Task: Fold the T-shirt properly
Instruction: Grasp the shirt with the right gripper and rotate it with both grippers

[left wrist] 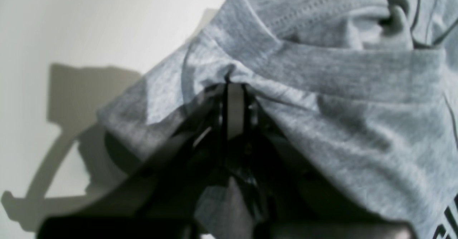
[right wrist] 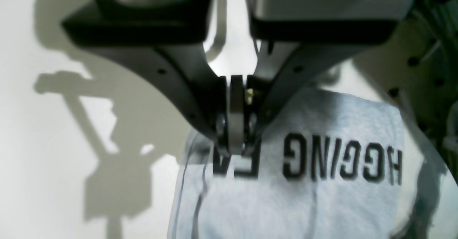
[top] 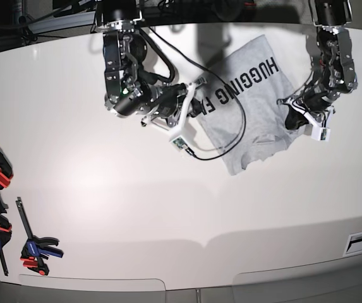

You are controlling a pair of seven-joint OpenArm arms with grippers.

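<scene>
Base view, both fingers (top: 292,115) closed, only the left pinching a T-shirt (top: 250,107) edge

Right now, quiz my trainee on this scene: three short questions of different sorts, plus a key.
1. True or false: the shirt lies with its lettering face up.
2. What is the left gripper shut on? A) a clamp B) the shirt C) nothing
3. Fill in: the clamps lie along the table's ____ edge in the base view.

Key: 1 true; 2 B; 3 left.
</scene>
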